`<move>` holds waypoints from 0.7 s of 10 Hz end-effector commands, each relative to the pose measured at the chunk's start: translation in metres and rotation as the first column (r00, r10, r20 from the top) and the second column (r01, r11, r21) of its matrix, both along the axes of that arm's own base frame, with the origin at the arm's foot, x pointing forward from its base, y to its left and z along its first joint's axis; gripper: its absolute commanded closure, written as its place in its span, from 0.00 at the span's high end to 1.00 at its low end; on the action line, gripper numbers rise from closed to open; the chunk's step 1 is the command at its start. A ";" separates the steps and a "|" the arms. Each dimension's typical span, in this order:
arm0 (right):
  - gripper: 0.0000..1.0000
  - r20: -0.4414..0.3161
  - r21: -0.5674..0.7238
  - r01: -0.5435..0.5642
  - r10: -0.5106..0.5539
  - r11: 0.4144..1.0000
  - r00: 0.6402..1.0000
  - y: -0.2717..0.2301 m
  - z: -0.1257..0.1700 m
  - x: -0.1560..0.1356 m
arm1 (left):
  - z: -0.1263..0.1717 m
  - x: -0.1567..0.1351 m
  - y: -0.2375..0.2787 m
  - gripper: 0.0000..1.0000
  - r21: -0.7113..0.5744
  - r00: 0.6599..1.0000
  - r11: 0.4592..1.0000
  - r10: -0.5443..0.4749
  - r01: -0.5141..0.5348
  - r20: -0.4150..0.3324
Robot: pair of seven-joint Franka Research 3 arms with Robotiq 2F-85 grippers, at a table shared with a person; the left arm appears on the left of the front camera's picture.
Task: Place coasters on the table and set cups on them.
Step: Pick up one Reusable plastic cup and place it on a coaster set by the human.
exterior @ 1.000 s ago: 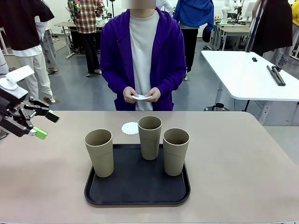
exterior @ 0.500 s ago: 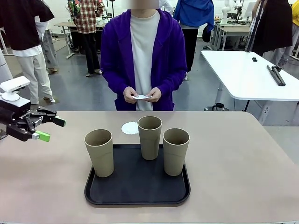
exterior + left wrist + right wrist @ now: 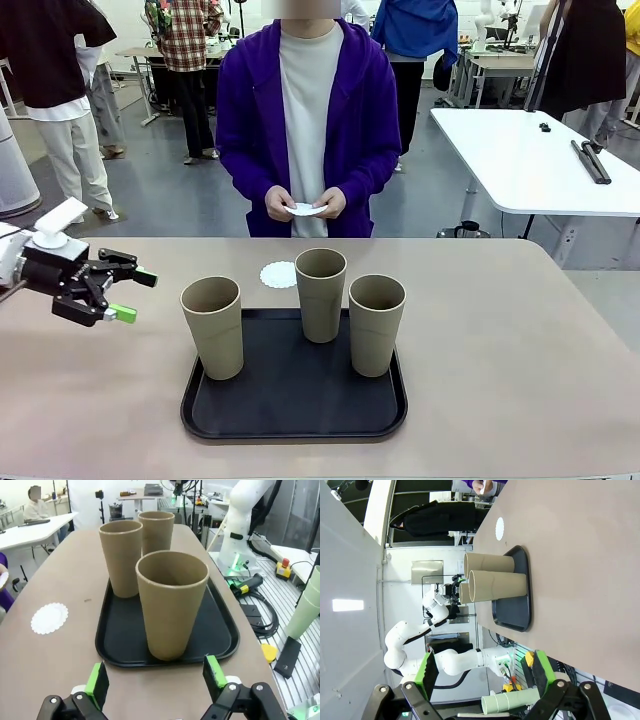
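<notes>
Three cups [image 3: 321, 293] stand upright and apart on the black tray [image 3: 295, 405] in the middle of the table [image 3: 500, 330]. One coaster [image 3: 279, 274] lies flat on the tabletop just behind the tray, and the person's hands [image 3: 303, 207] hold white paper discs [image 3: 303, 209] at the far edge. The left gripper [image 3: 135, 296] hovers above the table beside the left cup [image 3: 171, 605], jaws wide and empty. The right gripper [image 3: 484, 672] is likewise spread and holds nothing. These tumblers look light, rigid and matte — not slippery, but tall and empty, so a sideways nudge could tip them. A hold across the mid-wall seems safest — the widening wall above the fingers should stop a cup sliding down through them. The doily looks flimsy and hard to pinch up.
</notes>
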State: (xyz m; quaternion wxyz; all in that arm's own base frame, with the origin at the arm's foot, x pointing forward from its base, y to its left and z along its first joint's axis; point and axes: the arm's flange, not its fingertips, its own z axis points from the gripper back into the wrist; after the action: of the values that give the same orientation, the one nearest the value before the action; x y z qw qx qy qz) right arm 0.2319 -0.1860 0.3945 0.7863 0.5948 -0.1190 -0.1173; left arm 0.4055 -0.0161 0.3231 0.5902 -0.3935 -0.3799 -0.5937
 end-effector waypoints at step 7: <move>1.00 0.004 0.011 0.000 0.000 1.000 1.000 0.000 0.000 0.000 | -0.016 0.002 -0.008 1.00 0.041 1.000 0.999 0.003 -0.002 -0.019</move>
State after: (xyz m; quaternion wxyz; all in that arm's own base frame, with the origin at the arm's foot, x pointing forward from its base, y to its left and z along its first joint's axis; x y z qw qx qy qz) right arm 0.2319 -0.1860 0.3945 0.7863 0.5948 -0.1190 -0.1173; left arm 0.4078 -0.0256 0.3047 0.6083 -0.3841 -0.3568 -0.5959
